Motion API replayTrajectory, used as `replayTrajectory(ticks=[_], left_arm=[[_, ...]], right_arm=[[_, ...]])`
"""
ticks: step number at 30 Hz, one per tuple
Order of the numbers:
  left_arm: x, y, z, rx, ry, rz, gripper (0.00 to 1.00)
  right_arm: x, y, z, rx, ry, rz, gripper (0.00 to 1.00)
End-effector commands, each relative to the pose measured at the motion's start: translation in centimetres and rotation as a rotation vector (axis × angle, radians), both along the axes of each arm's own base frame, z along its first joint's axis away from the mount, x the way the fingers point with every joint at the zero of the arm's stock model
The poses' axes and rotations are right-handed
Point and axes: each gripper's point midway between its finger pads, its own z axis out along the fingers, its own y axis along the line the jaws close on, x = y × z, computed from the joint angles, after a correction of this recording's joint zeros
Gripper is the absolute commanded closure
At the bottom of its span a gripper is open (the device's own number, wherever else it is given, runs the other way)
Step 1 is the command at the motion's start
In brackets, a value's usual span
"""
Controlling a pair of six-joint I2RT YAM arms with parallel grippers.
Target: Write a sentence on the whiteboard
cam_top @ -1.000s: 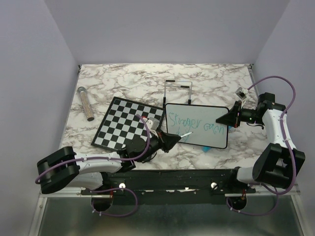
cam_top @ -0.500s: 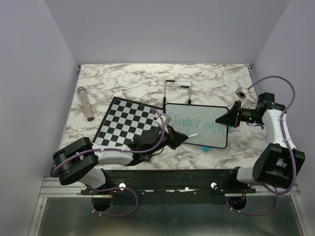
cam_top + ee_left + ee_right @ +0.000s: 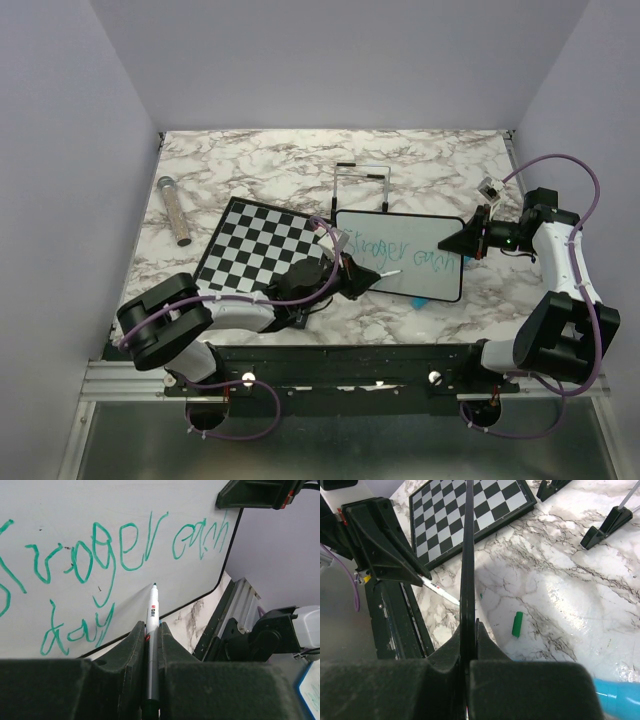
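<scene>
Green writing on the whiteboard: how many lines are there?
2. The upper line runs across the whiteboard; the lower line, one short word, sits beneath its left part, beside the marker tip. None seems hidden.

A white table [image 3: 420, 160] veined with grey marble pattern is boxed by plain lavender walls [image 3: 340, 60] at its left, far and right edges. A metal rail [image 3: 95, 378] lines the near edge.

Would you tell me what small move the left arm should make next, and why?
Probably lower the marker along the whiteboard, towards its near edge. The sentence already fills two lines, ending in "day", while the left fingers hold the marker's tip right by the surface, so a last mark lower down seems the likely aim.
</scene>
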Motion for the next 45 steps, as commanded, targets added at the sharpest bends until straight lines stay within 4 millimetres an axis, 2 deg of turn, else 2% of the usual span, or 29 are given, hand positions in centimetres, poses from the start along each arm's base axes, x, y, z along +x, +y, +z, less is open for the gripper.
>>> replayTrajectory(ticks=[1,12,24,38,40,45], left_arm=[[0.3,-0.6,0.8,-0.024,-0.018,-0.023,1.0],[0.9,-0.3,0.3,-0.024,-0.011,-0.023,1.0],[0.5,-0.4,-1.2,-0.003,0.023,-0.053,1.0],[-0.9,-0.5,-4.4,0.072,0.115,-0.114,1.0],[-1.0,-0.5,-4.5,0.073,0.117,-0.117,1.0],[-0.7,-0.6,-3.1,0.039,0.096,-0.104,1.0]], right_arm=[[0.1,0.3,0.8,0.015,-0.059,0.014,1.0],[0.2,0.3,0.6,0.013,-0.053,0.013,0.99],[0.2,0.2,0.6,0.014,-0.052,0.013,0.99],[0.2,0.3,0.7,0.016,-0.054,0.014,1.0],[0.2,0.3,0.6,0.015,-0.052,0.014,1.0],[0.2,0.3,0.7,0.016,-0.054,0.014,0.99]])
